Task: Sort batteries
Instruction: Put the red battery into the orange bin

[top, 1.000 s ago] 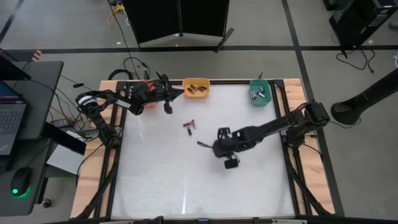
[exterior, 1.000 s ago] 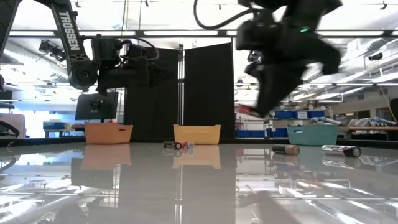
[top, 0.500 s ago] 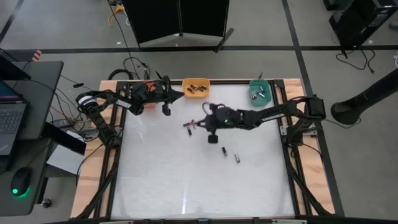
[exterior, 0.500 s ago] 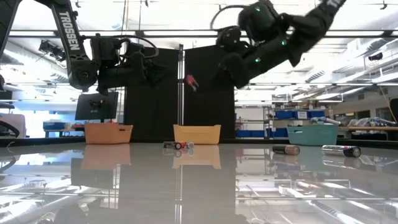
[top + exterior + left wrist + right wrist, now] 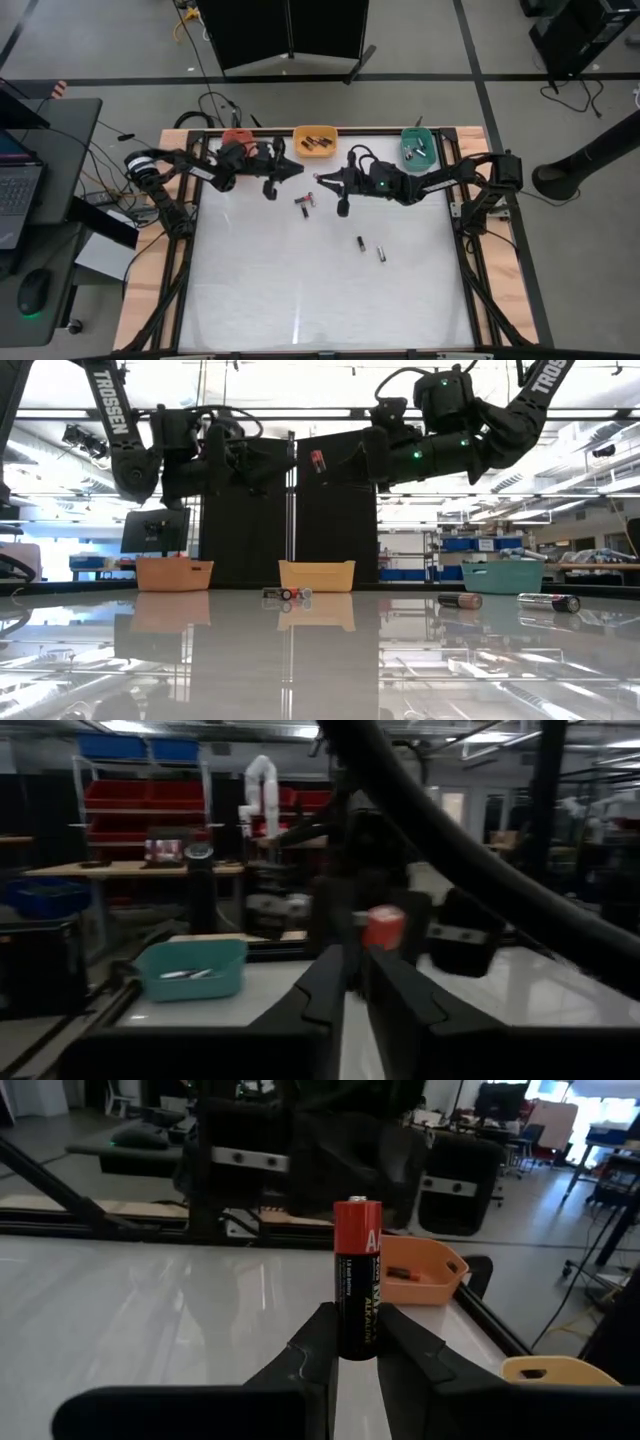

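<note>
My right gripper (image 5: 358,1330) is shut on one battery (image 5: 358,1275), black with a red top, high above the table's far middle (image 5: 318,180). My left gripper (image 5: 355,982) points level at it from the left (image 5: 298,169), a narrow gap between its fingers and nothing in it; its tips stand just short of the battery. More batteries lie on their sides on the table: a small cluster (image 5: 305,202) and two singles (image 5: 361,243), (image 5: 381,254). Along the far edge stand a red bin (image 5: 237,138), a yellow bin (image 5: 314,142) and a teal bin (image 5: 418,148). My right gripper pinches the battery's black lower end (image 5: 358,1345) between its two fingers. The fingers lie level, reaching from the table's right toward its left, across the battery. The battery stands about upright, red end up, lifted clear of the table (image 5: 317,461).
The yellow bin (image 5: 316,575) and the teal bin (image 5: 190,970) hold batteries, and one lies in the red bin (image 5: 415,1278). The two arms meet nearly tip to tip above the far middle. The near half of the white table (image 5: 300,300) is bare.
My right gripper has carried the battery up from the table's middle toward the far edge and the left, turning from pointing down to level, and now faces the left gripper. My left gripper has swung a little toward the near side.
</note>
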Robot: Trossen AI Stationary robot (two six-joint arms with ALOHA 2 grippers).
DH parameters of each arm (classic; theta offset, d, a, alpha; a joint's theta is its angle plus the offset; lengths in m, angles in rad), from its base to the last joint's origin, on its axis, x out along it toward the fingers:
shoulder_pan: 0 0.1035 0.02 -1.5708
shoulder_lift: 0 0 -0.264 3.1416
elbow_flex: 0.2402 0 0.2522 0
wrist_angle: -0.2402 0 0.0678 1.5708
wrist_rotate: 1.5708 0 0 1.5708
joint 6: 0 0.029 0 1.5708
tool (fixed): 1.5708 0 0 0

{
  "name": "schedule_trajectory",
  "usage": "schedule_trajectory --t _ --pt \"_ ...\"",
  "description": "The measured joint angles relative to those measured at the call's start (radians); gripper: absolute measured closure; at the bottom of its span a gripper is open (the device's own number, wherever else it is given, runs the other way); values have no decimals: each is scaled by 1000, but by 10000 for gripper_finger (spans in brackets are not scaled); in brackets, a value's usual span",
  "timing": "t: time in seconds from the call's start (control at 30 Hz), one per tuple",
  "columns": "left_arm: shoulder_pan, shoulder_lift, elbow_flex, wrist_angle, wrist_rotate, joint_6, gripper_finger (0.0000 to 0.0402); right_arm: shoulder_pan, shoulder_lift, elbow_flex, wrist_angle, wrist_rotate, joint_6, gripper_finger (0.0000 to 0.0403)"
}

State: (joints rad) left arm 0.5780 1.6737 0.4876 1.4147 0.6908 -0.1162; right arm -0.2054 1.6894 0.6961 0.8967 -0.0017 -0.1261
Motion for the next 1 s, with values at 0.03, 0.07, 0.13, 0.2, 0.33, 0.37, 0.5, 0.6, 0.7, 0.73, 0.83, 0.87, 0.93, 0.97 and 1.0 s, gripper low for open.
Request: schedule_trajectory --t 0.03,0.07,0.13,0.2,0.33,0.37,0.5,0.6,0.7,0.73,0.83,0.87,0.93,0.97,1.0 --pt "-13 0 0 0 -9 0 338 0 0 -1 -1 5 0 344" --pt "-25 0 0 0 -22 0 329 0 0 -1 0 9 0 344" --pt "-46 0 1 0 -51 0 309 0 0 -1 6 10 0 344" --pt "-64 0 1 0 -74 -1 291 0 0 -1 18 10 -2 344" --pt "-100 0 1 -7 -118 -1 261 0 0 -1 47 11 -6 344" --pt "-108 0 7 -22 -122 -1 255 0 0 -1 53 11 -6 344" --pt "-135 0 62 -134 -141 -23 239 0 0 -1 53 10 -6 344" --pt "-148 0 109 -197 -144 -20 230 3 0 -1 53 10 -5 344" --pt "-155 0 133 -195 -144 -19 227 5 0 -1 54 10 -6 344" --pt "-157 0 137 -194 -144 -19 227 5 0 -1 54 10 -6 344" --pt "-163 0 142 -195 -143 -19 227 5 0 -1 53 10 -8 344" --pt "-167 0 142 -194 -143 -18 227 5 0 -1 54 10 -8 344" --pt "-171 0 142 -195 -144 -18 228 5 0 -1 53 9 -8 344" --pt "-174 0 142 -195 -147 -16 230 5 0 -1 53 9 -9 344" --pt "-175 0 142 -194 -149 -13 233 5 0 -1 54 9 -9 344"
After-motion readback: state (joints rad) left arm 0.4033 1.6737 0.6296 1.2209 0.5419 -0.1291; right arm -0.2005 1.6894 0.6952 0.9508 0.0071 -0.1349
